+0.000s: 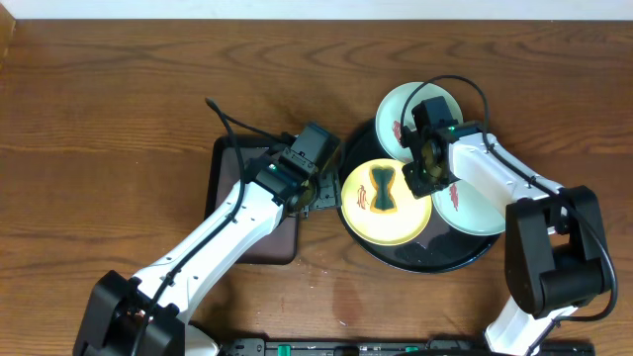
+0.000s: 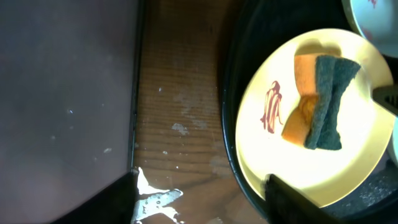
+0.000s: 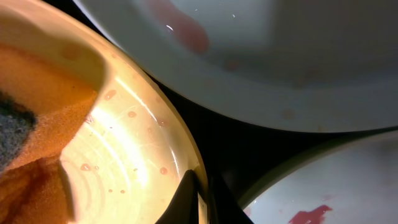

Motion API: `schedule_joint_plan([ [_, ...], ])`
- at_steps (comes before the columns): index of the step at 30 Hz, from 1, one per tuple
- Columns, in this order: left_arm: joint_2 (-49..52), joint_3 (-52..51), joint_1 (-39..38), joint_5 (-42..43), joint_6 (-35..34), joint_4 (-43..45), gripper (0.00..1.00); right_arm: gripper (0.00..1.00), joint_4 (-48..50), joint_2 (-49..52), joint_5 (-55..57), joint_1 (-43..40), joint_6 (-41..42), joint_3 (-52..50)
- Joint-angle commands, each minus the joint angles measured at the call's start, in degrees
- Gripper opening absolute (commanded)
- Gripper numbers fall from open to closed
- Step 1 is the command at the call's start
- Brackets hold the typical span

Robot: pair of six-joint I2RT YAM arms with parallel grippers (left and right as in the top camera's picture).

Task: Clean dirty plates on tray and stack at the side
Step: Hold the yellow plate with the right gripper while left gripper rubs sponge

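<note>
The round black tray [image 1: 361, 138] holds three plates. A yellow plate [image 1: 361, 222] with a red-brown smear carries an orange and dark green sponge [image 1: 384, 188]. One mint-blue plate [image 1: 401, 104] lies at the back and another [image 1: 475, 213] at the right, both smeared. My right gripper [image 1: 427, 176] is shut on the yellow plate's right rim; in the right wrist view its fingers [image 3: 202, 199] straddle that rim [image 3: 143, 137]. My left gripper [image 1: 315, 193] is open and empty by the tray's left edge. Its wrist view shows the fingers [image 2: 205, 199] wide apart over wood, next to the yellow plate [image 2: 367, 143] and sponge [image 2: 317, 102].
A smaller rectangular black tray [image 1: 229, 163] lies left of the round tray, under my left arm; it also shows in the left wrist view [image 2: 62, 93]. A white wet patch [image 2: 155, 196] marks the wood between the trays. Brown tabletop [image 1: 119, 109] spreads to the left and back.
</note>
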Motion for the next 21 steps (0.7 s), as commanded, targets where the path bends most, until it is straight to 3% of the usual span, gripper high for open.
schedule_joint_plan([
  [1, -0.11, -0.24, 0.07, 0.92, 0.74, 0.26, 0.53, 0.01, 0.26, 0.61, 0.17, 0.04, 0.26, -0.68],
  [3, -0.11, -0.24, 0.07, 4.44, 0.76, 1.75, 0.44, 0.01, 0.48, 0.61, -0.31, 0.04, 0.28, -0.70],
  [11, 0.07, -0.24, -0.48, 8.33, 0.79, 6.91, 0.34, 0.01, 0.90, 0.61, -0.68, 0.15, 0.72, -0.68],
  [21, 5.81, -0.22, -3.96, 10.23, 0.72, 15.26, 0.54, 0.01, 1.40, 0.61, -0.68, 0.13, 1.38, -0.68],
])
